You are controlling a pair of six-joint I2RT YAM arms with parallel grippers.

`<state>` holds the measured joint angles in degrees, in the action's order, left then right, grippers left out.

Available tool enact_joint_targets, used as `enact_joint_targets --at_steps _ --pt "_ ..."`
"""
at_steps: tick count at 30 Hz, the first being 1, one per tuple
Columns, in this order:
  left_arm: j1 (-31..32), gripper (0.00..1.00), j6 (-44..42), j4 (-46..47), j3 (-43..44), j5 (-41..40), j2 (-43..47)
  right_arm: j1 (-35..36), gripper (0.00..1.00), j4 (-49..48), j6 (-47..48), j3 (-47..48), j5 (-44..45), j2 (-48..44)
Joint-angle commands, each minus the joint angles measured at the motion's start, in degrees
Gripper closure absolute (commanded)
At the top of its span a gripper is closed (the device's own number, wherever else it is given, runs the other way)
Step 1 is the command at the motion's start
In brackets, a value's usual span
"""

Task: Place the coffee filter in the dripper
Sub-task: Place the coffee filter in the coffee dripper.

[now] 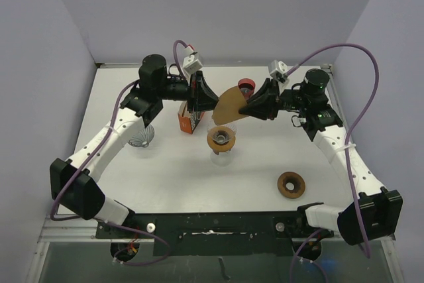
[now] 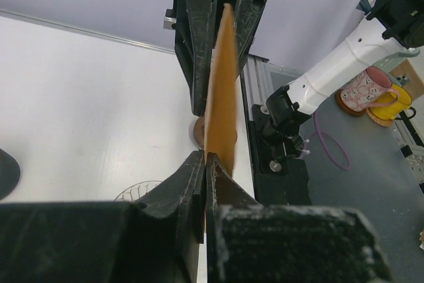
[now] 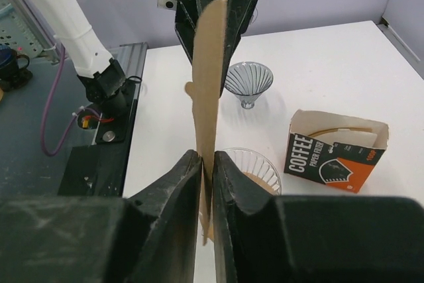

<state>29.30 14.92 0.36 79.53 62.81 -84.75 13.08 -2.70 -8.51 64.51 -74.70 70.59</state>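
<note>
A brown paper coffee filter (image 1: 228, 105) hangs flat in the air between my two grippers, just above a clear ribbed dripper (image 1: 220, 140) with brown showing inside it. My left gripper (image 1: 213, 103) is shut on the filter's left edge. My right gripper (image 1: 244, 109) is shut on its right edge. In the left wrist view the filter (image 2: 222, 97) is edge-on in my left gripper (image 2: 205, 160). In the right wrist view the filter (image 3: 209, 77) stands in my right gripper (image 3: 207, 160), with the dripper (image 3: 260, 167) below.
An open coffee filter box (image 1: 187, 122) stands left of the dripper and shows in the right wrist view (image 3: 334, 147). A second, darker ribbed dripper (image 1: 140, 138) is at the left. A brown ring (image 1: 291, 184) lies front right. A red cup (image 1: 246, 85) is behind.
</note>
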Motion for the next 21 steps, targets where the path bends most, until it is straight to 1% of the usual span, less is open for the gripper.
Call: enact_joint_targets --at_steps 1,5,7,8,10,11,13,15,17,21 --pt "-0.71 1.00 1.25 3.95 0.54 1.91 2.43 -0.82 0.84 -4.60 -1.08 -0.71 0.60 -0.72" --pt "-2.03 1.00 0.49 3.35 0.56 0.80 3.42 -1.34 0.74 -4.75 -1.18 -1.31 0.76 -1.22" --pt "-2.18 1.00 -3.10 -0.05 1.59 -1.26 3.71 -1.46 0.66 -4.64 -1.22 -1.36 1.05 -1.40" --pt "-2.08 1.00 -5.85 -3.16 2.50 -3.56 3.76 -1.67 0.61 -4.42 -1.19 -1.37 1.54 -1.53" --pt "-2.01 1.00 -11.79 -9.29 4.22 -8.42 3.95 -2.16 0.54 -3.01 -0.60 -0.94 3.76 -1.80" --pt "-1.93 1.00 -14.24 -12.97 4.96 -11.26 4.12 -2.35 0.51 -0.68 0.64 -0.26 5.81 -1.85" --pt "-1.73 1.00 -17.62 -16.54 5.80 -17.78 4.52 -2.60 0.35 6.06 5.25 2.67 13.57 -1.66" --pt "-1.62 1.00 -18.67 -17.84 6.20 -24.13 4.93 -2.67 0.26 10.98 7.78 5.65 19.45 -1.13" --pt "-1.61 1.00 -17.88 -17.87 6.47 -30.31 5.11 -2.62 0.19 12.36 7.93 7.43 22.85 -0.63" --pt "-1.54 1.00 -16.36 -18.34 8.52 -39.97 4.13 -1.61 0.12 11.50 5.37 9.65 27.07 1.54"
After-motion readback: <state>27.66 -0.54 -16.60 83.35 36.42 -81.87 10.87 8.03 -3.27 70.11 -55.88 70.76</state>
